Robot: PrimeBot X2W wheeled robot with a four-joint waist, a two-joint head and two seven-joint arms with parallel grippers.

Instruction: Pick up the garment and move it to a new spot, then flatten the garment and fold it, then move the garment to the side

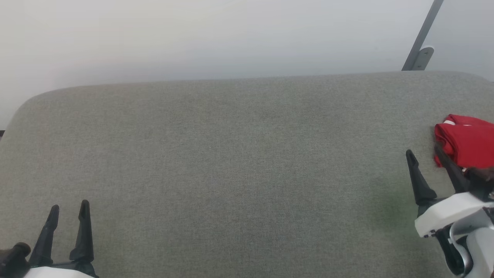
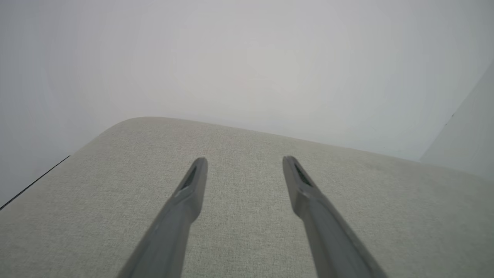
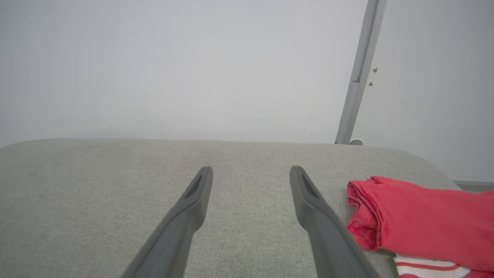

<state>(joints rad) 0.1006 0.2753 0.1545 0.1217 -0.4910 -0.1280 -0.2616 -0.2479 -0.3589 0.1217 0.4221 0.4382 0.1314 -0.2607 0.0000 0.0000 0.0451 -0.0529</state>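
Head view: left end effector (image 1: 70, 204) and right end effector (image 1: 423, 148) gape empty, garment (image 1: 471, 141) beside the right.

From above, the head camera looks forward and down over the grey counter (image 1: 231, 154) toward the wall (image 1: 193, 34). Both wrist cameras sit low and close over it, facing that wall; the right wrist and head views share the slanted post (image 1: 420, 34) and garment (image 1: 469, 143).
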